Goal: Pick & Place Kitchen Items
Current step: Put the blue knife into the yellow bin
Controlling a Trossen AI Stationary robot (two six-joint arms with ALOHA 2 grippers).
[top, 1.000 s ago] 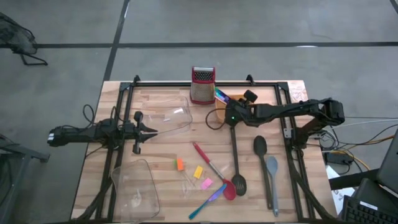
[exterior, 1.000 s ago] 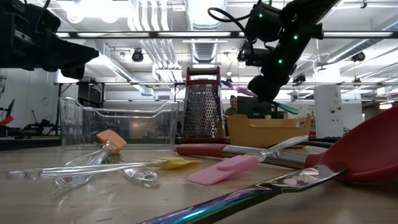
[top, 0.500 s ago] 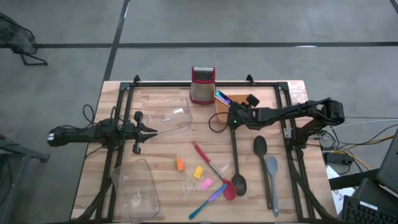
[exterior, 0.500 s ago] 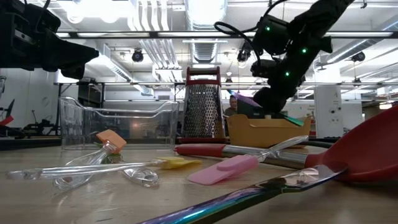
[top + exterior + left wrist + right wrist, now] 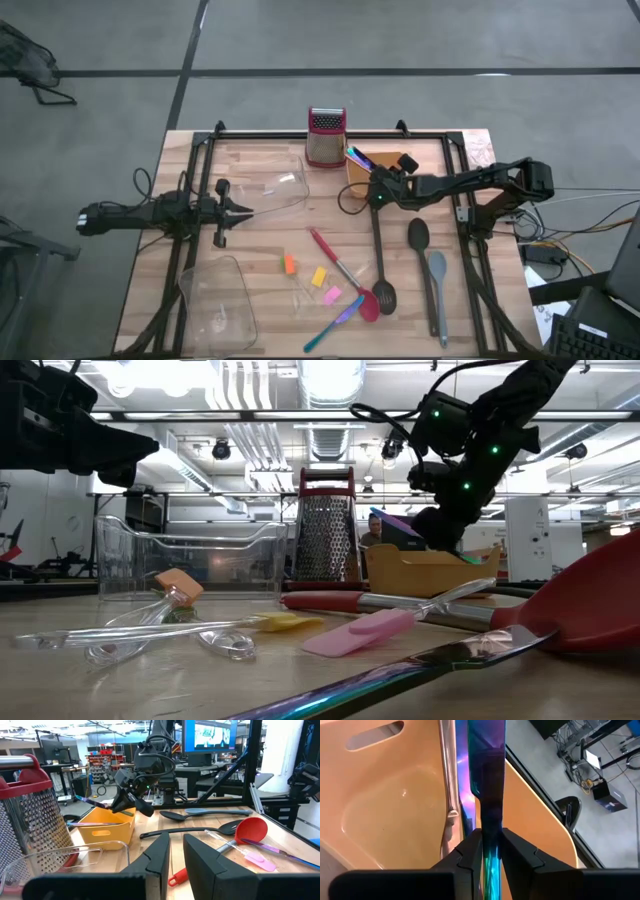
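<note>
Iridescent blue-purple metal runs straight up between the right gripper's (image 5: 488,851) 2 dark fingers (image 5: 468,851): a thin utensil (image 5: 487,780), pinched between the pads with no gap showing on either side. Its free end reaches over the orange tray (image 5: 395,795), where another thin shiny piece (image 5: 451,795) leans against the inner wall. From above, the right gripper (image 5: 385,186) sits at the tray's (image 5: 372,160) near edge, just beside the steel grater (image 5: 325,135) at the table's far side.

The left gripper (image 5: 172,855) waits over the left part of the table, next to a clear tub (image 5: 275,190); its jaws stand slightly apart with nothing between them.

Toward the table's near edge lie the remaining items: a red spoon (image 5: 345,275), a black slotted spoon (image 5: 380,250), a black spoon (image 5: 418,236), a grey spatula (image 5: 438,290), a blue-purple stick (image 5: 335,322), and orange (image 5: 290,264), yellow (image 5: 319,277) and pink (image 5: 332,295) pieces. A second clear tub (image 5: 220,300) sits at the near left corner. Bare wood lies open between the 2 arms at mid-table.
</note>
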